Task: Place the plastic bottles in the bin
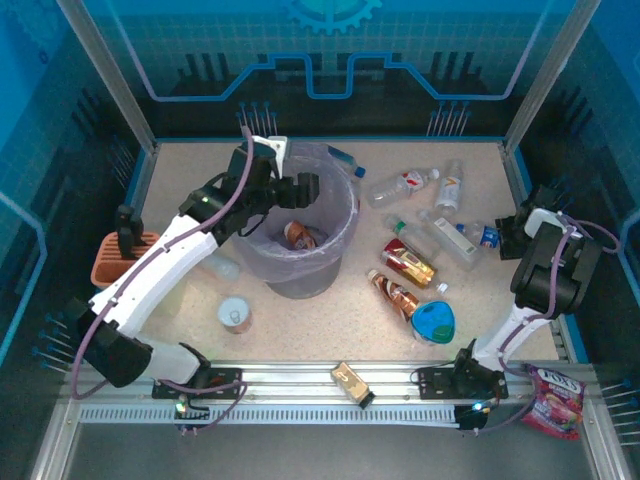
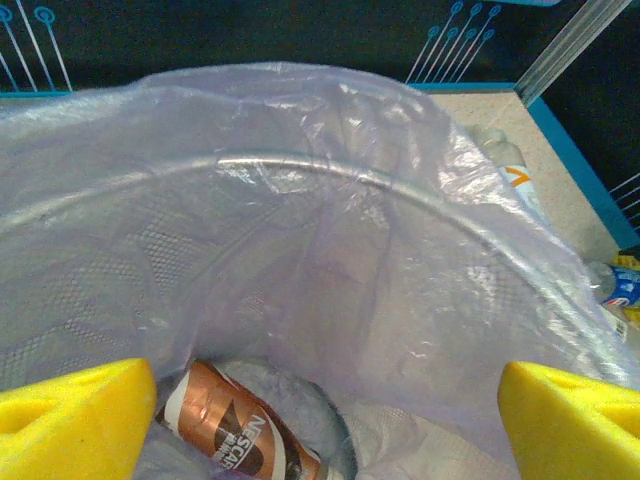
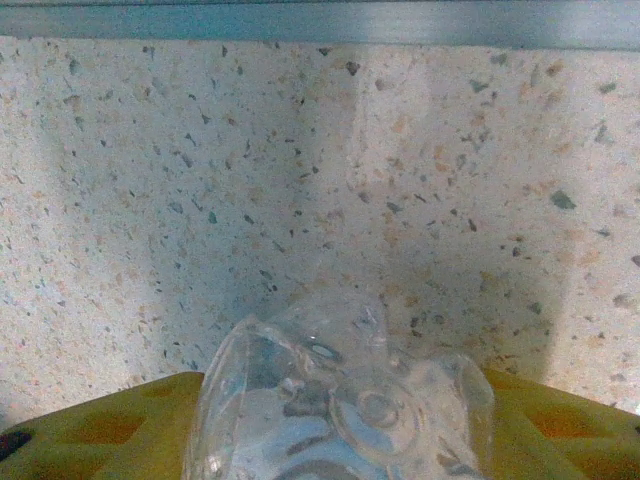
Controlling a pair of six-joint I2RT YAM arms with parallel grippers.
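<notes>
We look down on a speckled bench (image 1: 330, 325) with a tall grey bin (image 1: 343, 245) left of centre, lined with a thin bag (image 2: 400, 250). The left hand (image 2: 325, 405) hangs over the bin's mouth, its yellow fingers (image 2: 80, 415) wide apart and holding nothing. Below it a brown bottle (image 2: 235, 435) lies at the bottom of the bin, its long axis slanting across the floor.

At the far right of the bench, the right hand (image 3: 345, 425) has a finger on either side of a clear bottle (image 3: 340, 385). We cannot tell whether they press it yet or merely flank it. This bottle lies on its side. We judge that its long axis runs across the bench, cap toward the bin and moulded base toward the hand. Other loose bottles (image 1: 408, 262) lie between it and the bin, some brown, some clear, pointing various ways.

What could go wrong, in our judgement: the hold sits near the base end, so the cap end may droop, and the thin, slick plastic may twist or squirt free. The left arm sits over the bin, so a carry from the right could strike it. Neighbouring bottles lie close by and could be knocked and roll.
</notes>
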